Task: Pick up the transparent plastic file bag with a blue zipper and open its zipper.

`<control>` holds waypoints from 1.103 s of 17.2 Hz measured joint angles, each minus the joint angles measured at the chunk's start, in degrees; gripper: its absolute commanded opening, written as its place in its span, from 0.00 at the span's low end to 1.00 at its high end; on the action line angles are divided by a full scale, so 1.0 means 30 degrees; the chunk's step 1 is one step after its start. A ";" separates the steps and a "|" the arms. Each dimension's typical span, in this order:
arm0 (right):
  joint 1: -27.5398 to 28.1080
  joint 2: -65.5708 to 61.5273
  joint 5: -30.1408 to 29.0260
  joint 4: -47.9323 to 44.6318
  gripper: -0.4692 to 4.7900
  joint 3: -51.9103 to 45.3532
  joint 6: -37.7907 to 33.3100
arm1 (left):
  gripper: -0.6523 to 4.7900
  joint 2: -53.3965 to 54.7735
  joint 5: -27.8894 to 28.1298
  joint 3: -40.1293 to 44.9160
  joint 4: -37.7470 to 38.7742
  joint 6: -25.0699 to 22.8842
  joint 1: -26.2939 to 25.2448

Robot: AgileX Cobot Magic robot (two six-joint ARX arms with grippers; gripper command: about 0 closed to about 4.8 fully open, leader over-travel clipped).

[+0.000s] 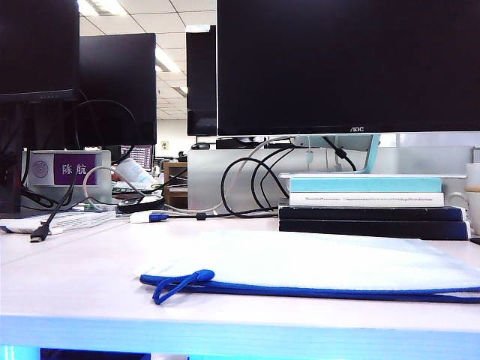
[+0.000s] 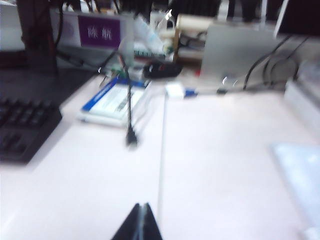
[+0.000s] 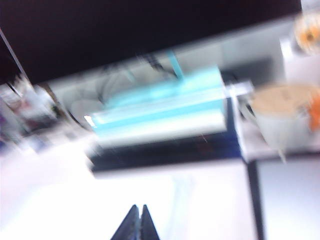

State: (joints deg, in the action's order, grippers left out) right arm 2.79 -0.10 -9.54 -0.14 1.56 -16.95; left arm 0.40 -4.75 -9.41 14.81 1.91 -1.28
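translucent file bag [image 1: 330, 262] flat on table, blue zipper [image 1: 337, 291] shut

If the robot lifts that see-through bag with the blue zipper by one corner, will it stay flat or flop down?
Probably flop: the transparent file bag lies thin and flat on the table, like soft sheet. It looks light, so a push would likely slide it. Its blue cord pull would dangle. The left gripper and right gripper are shut and hold nothing.

I am looking across a white table [image 1: 82, 289] where the transparent plastic file bag [image 1: 322, 264] is lying flat near the front edge, its blue zipper [image 1: 315, 289] facing me. Behind it a stack of books [image 1: 371, 206] is resting on the tabletop, while a black cable [image 1: 51, 221] and a blue-and-white booklet [image 2: 116, 101] are sitting well apart to the left.
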 measured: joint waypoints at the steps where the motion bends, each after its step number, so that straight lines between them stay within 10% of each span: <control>1: 0.0000 -0.0015 0.0248 0.0197 0.08 -0.0299 0.0692 | 0.11 0.0000 0.0386 0.0291 0.0022 -0.0131 0.0000; 10: 0.0044 0.0007 0.7490 0.2470 0.08 -0.0299 0.3111 | 0.11 -0.0022 0.1858 0.2696 -0.2747 -0.0306 -0.0007; 19: 0.0000 0.0007 0.5093 0.2747 0.09 -0.0299 0.3096 | 0.11 -0.0044 0.0699 0.3016 -0.2681 -0.0437 -0.0022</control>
State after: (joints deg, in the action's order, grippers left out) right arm 2.79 -0.08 5.74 8.10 0.67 -7.66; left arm 0.27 -2.66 -0.36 6.76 0.60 -1.34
